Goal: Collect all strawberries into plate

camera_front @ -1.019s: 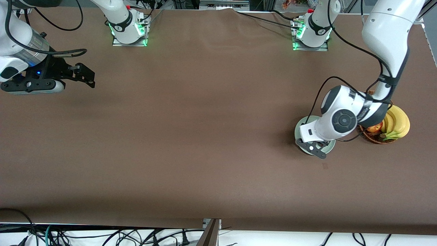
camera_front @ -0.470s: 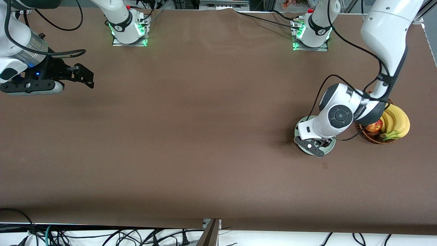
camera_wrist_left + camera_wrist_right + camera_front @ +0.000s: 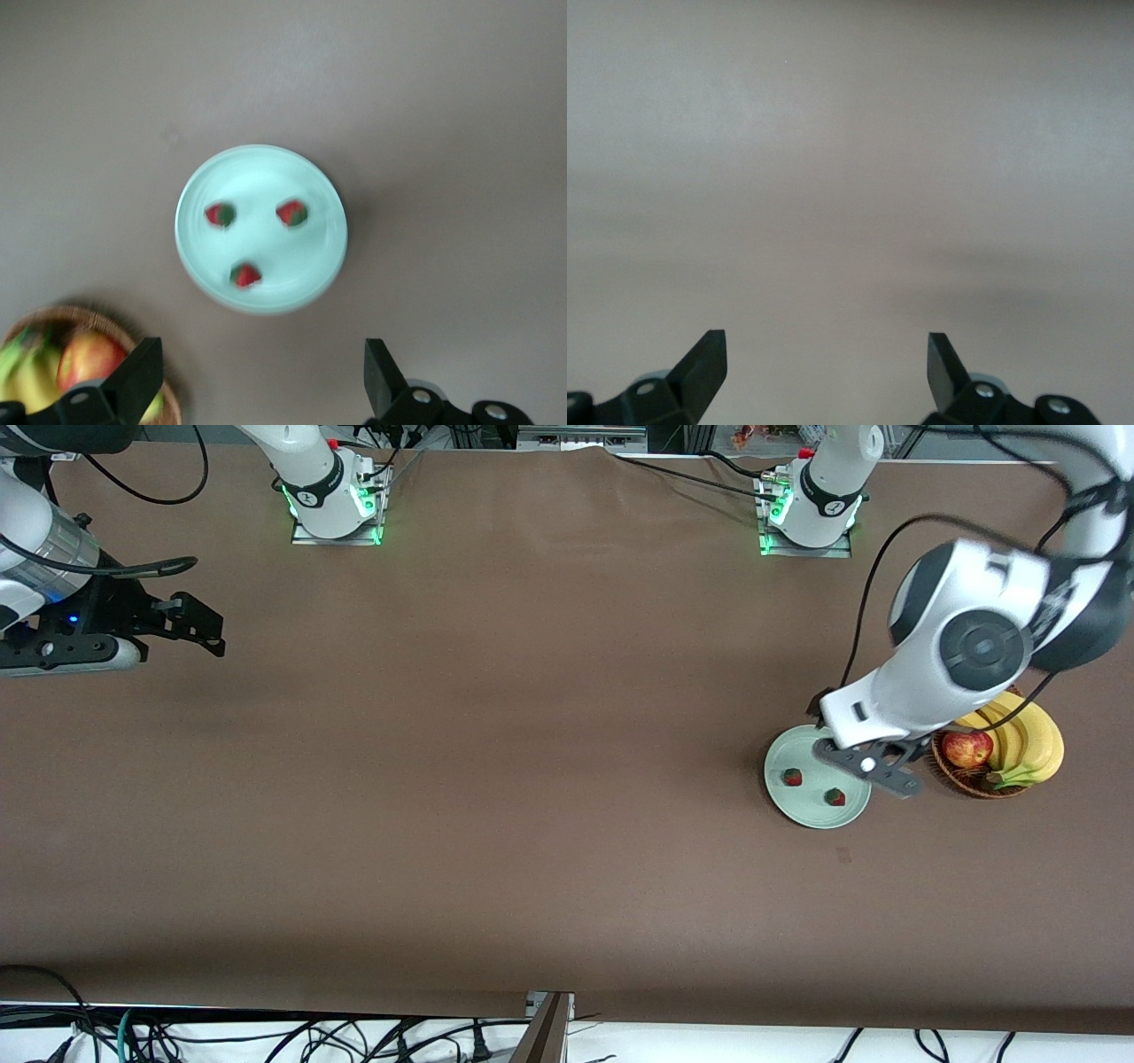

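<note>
The pale mint plate [image 3: 811, 808] sits beside the fruit basket near the left arm's end of the table. Two strawberries [image 3: 792, 777] [image 3: 835, 797] show on it in the front view. The left wrist view shows the plate [image 3: 266, 173] with all three strawberries [image 3: 220, 213] [image 3: 291, 212] [image 3: 246, 275] lying apart on it. My left gripper [image 3: 868, 767] [image 3: 261, 372] is open and empty, up in the air over the plate's edge beside the basket. My right gripper [image 3: 205, 625] [image 3: 826, 354] is open and empty, waiting over bare table at the right arm's end.
A brown wicker basket [image 3: 973, 786] holds a red apple [image 3: 967, 747] and bananas [image 3: 1028, 742] right beside the plate; it shows in the left wrist view [image 3: 49, 317] too. Brown cloth covers the table.
My left gripper has lifted up off the plate and shifted toward the basket, uncovering the strawberries. My right gripper has drifted slightly toward its end of the table.
</note>
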